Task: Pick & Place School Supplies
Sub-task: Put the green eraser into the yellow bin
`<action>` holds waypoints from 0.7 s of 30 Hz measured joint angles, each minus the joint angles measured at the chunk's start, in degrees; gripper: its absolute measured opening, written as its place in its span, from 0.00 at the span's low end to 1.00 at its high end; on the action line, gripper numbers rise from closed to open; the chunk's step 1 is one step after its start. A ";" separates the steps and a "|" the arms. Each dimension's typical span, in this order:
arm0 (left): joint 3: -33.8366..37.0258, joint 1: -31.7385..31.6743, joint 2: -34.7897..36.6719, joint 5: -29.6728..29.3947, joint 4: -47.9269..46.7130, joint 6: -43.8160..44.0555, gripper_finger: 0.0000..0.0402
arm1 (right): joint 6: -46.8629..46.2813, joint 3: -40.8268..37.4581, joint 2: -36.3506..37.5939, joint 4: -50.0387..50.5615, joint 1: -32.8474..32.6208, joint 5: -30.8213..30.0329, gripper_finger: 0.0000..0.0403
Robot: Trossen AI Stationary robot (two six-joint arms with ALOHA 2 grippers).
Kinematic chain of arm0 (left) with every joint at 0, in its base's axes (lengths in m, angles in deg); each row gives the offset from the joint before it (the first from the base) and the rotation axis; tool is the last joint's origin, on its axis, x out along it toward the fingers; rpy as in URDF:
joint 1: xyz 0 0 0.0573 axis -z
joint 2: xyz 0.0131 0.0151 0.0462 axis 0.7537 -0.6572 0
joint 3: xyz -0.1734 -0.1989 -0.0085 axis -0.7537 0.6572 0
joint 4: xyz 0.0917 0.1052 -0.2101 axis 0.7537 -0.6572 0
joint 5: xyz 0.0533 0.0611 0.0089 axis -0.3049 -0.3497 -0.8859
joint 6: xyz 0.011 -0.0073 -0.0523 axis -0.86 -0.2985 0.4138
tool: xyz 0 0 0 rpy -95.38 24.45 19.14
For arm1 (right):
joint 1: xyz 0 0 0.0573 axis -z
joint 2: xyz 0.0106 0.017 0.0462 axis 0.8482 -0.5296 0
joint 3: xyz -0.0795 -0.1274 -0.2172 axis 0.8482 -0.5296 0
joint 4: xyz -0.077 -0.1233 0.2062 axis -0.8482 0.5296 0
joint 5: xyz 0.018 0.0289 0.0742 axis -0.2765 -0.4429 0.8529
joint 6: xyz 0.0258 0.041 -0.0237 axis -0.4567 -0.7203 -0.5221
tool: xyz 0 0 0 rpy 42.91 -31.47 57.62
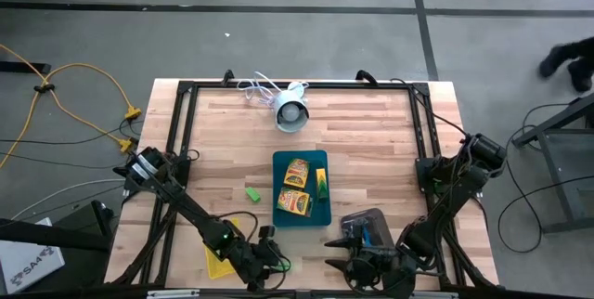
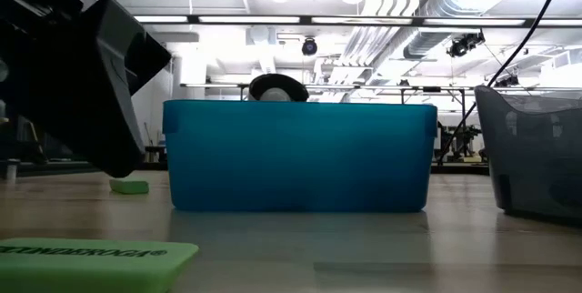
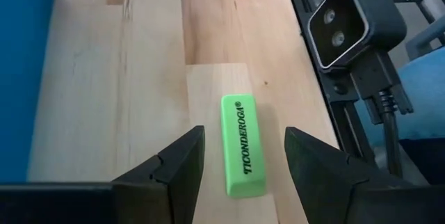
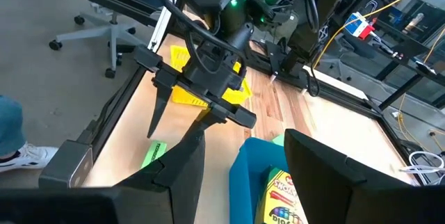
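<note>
A bright green eraser block [image 3: 243,144], printed TICONDEROGA, lies flat on the wood near the table's front edge; it also shows close up in the low view [image 2: 91,261]. My left gripper [image 3: 243,161] is open, one finger on either side of the block with a gap on both sides. A second green block [image 1: 252,193] lies on the table left of the teal tray [image 1: 278,164]. That tray holds two yellow-orange printed boxes [image 1: 296,188]. My right gripper [image 4: 243,175] is open above the table's front right part, with nothing between its fingers.
A yellow tray [image 1: 220,260] lies at the front left beside my left arm. A dark grey tray [image 1: 371,220] with something blue inside stands at the front right. A white round device [image 1: 292,113] with a cable sits at the back. A black camera [image 3: 354,19] stands at the front edge.
</note>
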 joint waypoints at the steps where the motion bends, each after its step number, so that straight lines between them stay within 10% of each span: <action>1: 0.00 0.00 -0.02 0.00 -0.13 -0.04 0.47 | 0.00 0.00 0.00 0.02 0.00 0.00 0.47; 21: -0.07 0.33 -4.66 0.87 1.70 -0.15 0.45 | -1.28 0.00 0.00 0.21 -0.02 0.02 0.47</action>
